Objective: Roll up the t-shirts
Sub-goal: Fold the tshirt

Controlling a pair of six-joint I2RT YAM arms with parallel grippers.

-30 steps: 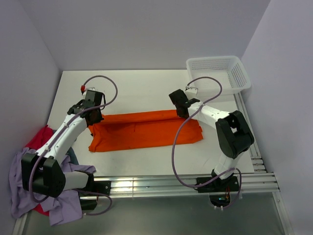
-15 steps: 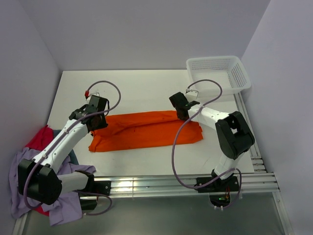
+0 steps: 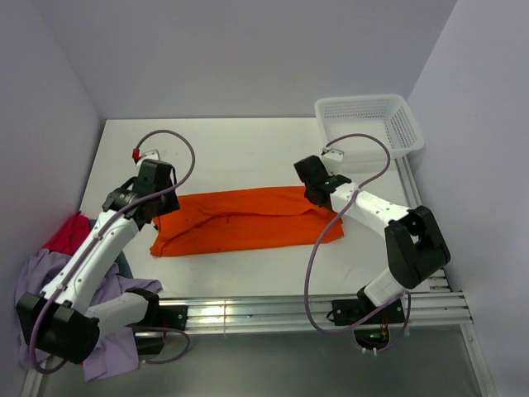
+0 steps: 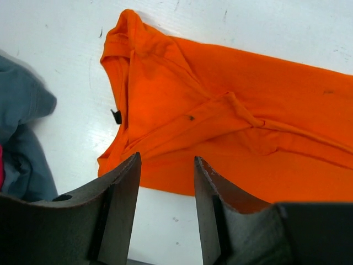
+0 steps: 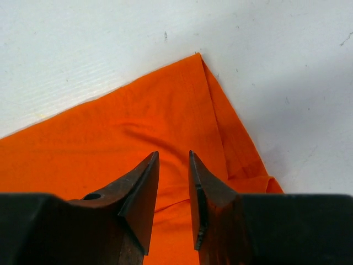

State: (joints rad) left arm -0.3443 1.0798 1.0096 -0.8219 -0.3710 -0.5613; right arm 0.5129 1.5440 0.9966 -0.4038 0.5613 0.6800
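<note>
orange t-shirt [image 3: 248,222] lies in a long folded band across the middle of the table [image 3: 248,149], running nine to three. left gripper [image 4: 166,160] hangs over the nine o'clock end by the collar, jaws well apart with nothing between them. right gripper [image 5: 174,154] is over the three o'clock end, jaws a narrow gap apart, no cloth pinched. lavender t-shirt [image 3: 33,285], red t-shirt [image 3: 70,231] and grey-blue t-shirt [image 4: 22,127] are heaped at eight o'clock. white basket [image 3: 405,124] sits at one o'clock.

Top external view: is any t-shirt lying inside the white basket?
No, the white basket shows only its own perforated floor and walls.
</note>
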